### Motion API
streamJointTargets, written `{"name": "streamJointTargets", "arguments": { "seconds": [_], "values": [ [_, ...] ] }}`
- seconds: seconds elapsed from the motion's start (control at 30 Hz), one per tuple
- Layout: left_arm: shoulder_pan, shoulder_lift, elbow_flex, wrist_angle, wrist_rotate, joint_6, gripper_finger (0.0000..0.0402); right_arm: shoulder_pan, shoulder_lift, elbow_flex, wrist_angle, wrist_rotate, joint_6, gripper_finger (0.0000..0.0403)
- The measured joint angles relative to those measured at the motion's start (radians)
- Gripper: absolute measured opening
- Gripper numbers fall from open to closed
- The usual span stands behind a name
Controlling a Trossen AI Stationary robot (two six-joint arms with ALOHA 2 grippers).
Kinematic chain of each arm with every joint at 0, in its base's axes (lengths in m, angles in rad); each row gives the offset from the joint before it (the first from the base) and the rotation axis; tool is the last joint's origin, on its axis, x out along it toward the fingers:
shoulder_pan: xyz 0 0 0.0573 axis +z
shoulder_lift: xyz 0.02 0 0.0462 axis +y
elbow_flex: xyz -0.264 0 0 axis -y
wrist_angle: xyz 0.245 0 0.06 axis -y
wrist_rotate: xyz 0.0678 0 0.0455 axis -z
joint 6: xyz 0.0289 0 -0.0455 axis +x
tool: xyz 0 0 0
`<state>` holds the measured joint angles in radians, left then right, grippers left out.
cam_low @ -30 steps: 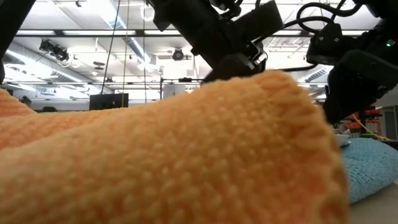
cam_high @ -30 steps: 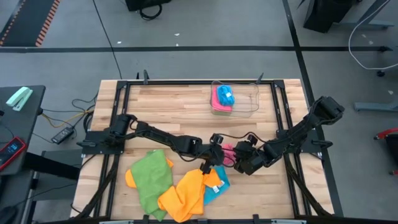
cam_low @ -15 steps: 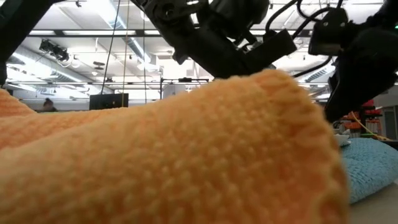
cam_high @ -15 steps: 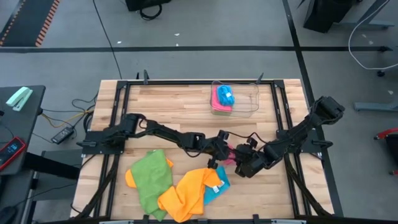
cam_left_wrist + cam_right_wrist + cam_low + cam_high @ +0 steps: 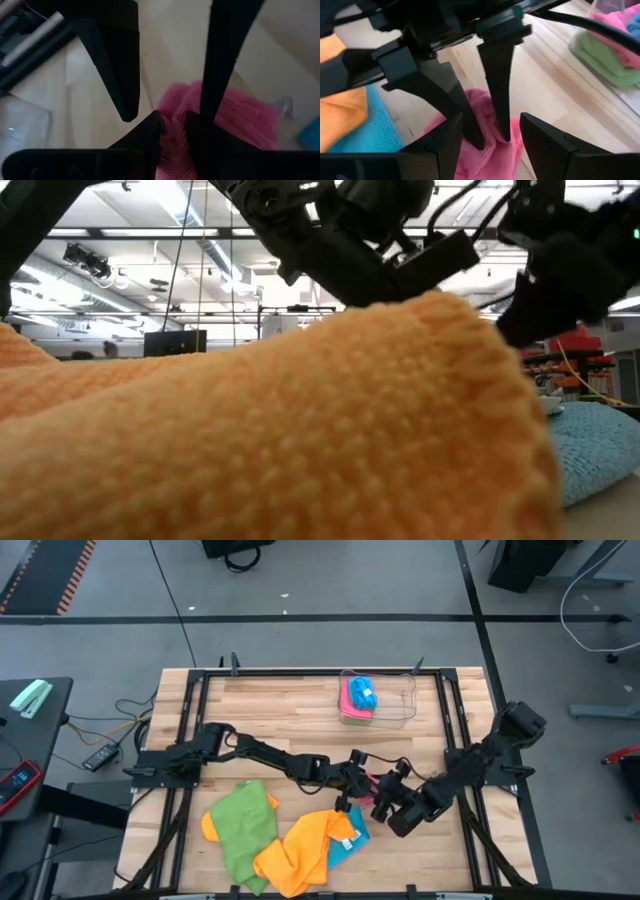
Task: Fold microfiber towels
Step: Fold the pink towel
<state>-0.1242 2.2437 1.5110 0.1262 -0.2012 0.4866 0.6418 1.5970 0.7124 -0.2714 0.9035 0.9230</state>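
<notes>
No text, label, brand, number or sign can be read in any view. A small white tag [image 5: 286, 104] shows at the edge of the pink towel [image 5: 240, 112] beside the left gripper [image 5: 172, 120], but nothing on it is legible.

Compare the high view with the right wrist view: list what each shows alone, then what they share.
Only the high view shows the green towel at the table's near left, the whole table frame and both arms' full length.

Only the right wrist view shows the left gripper pinching a fold of the pink towel while the right gripper stands open around it.

Both show the pink towel, the orange towel beside the blue towel, and the clear tray with folded towels inside.
</notes>
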Motion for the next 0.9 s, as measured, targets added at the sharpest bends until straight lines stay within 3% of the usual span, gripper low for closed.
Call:
{"name": "streamJointTargets", "arguments": {
  "seconds": [0.2, 0.5, 0.9],
  "values": [
    [0.001, 0.003, -0.002, -0.011, -0.005, 0.001, 0.0100, 0.018, 0.079, 0.001, 0.035, 0.078, 0.025, 0.0209],
    [0.000, -0.003, 0.003, -0.020, -0.047, 0.010, 0.0106, 0.016, 0.066, 0.001, -0.039, 0.028, 0.035, 0.0209],
    [-0.023, -0.046, 0.003, -0.107, -0.110, 0.052, 0.0226, 0.016, 0.065, 0.001, -0.056, 0.021, 0.085, 0.0209]
  ]
}}
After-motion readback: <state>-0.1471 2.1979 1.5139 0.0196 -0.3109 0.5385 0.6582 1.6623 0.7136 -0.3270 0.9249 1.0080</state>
